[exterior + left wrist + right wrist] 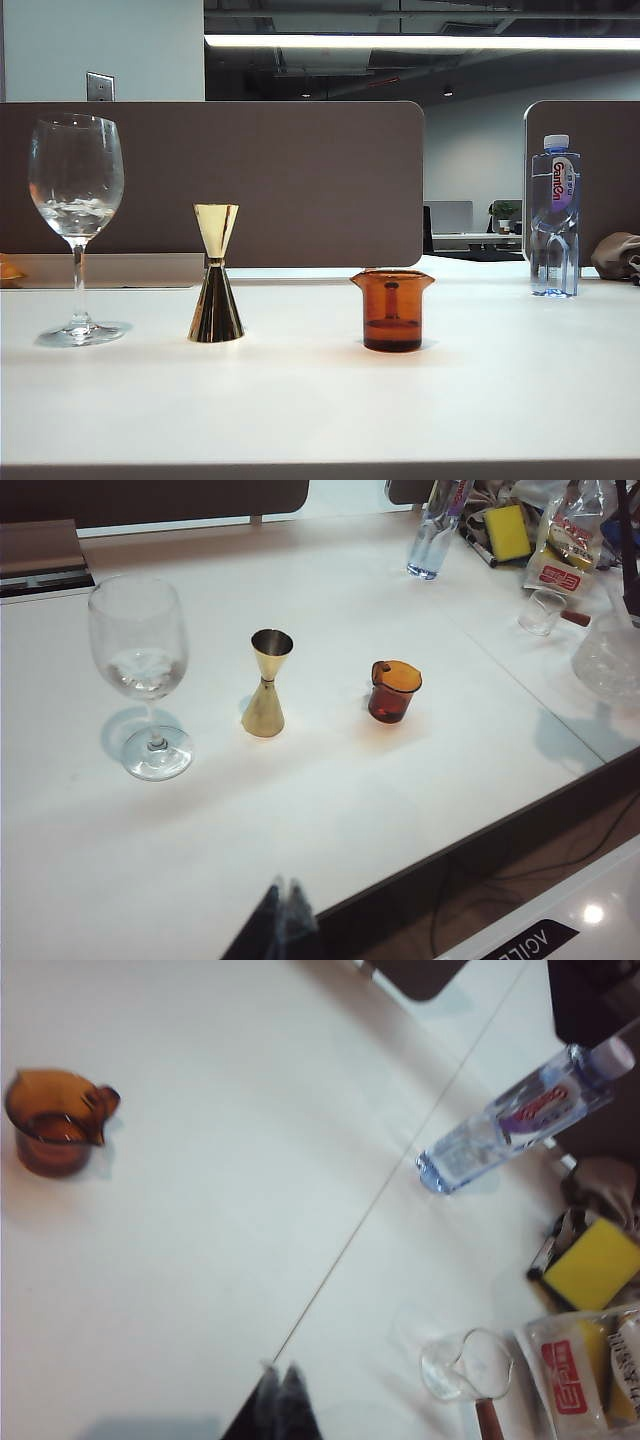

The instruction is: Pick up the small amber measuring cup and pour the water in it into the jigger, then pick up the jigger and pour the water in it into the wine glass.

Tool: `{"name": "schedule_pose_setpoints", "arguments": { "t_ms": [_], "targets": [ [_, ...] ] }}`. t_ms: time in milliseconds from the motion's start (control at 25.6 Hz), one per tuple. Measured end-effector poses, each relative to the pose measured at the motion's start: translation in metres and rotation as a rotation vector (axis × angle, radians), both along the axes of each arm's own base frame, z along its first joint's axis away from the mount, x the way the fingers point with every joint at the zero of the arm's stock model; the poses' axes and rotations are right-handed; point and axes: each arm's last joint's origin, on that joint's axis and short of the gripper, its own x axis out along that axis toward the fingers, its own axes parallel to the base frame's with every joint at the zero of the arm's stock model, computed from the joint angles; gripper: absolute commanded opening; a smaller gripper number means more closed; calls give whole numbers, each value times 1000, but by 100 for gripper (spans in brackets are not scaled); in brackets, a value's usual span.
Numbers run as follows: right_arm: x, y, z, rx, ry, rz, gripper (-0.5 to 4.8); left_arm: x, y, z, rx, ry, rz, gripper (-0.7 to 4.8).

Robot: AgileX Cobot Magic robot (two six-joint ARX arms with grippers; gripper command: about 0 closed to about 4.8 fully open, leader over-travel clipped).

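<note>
Nothing of my task is done yet, as far as I can judge. The small amber measuring cup stands upright on the bench with a dark band low inside it that I take for the water, unpoured. The jigger stands just beside it towards the wine glass, narrow cone up, untouched. The three make a row well back from the bench's near edge, each apart from the others. Both pours and both pick-ups are left.

My right pincer is clenched, tips together, holding nothing; it hangs above the bench between the cup and the clutter by the side edge. My left pincer also shows its tips pressed together and empty, high above the near edge.

The exterior view shows neither pincer, but gives the liquid level in the cup. The left wrist view looks into the jigger's open top. Only the wrist views show the yellow sponge and a small clear glass beyond the plastic bottle.
</note>
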Motion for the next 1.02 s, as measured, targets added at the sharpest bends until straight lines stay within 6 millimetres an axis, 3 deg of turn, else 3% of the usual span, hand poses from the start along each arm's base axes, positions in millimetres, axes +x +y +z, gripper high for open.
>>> {"name": "schedule_pose_setpoints", "arguments": {
  "t_ms": [273,391,547,742,937,1016],
  "targets": [
    [31,12,-13,-21,115,-30,1,0,0,0,1,0,2,-2],
    [38,16,-13,118,127,-111,63,0,0,0,1,0,2,-2],
    [46,19,-15,283,167,-198,62,0,0,0,1,0,2,-2],
    [57,27,-19,443,206,-156,62,0,0,0,1,0,2,-2],
    [67,33,-49,573,241,-146,62,0,0,0,0,0,2,-2],
    [69,35,-82,638,301,-152,63,0,0,0,1,0,2,-2]
  ]
}}
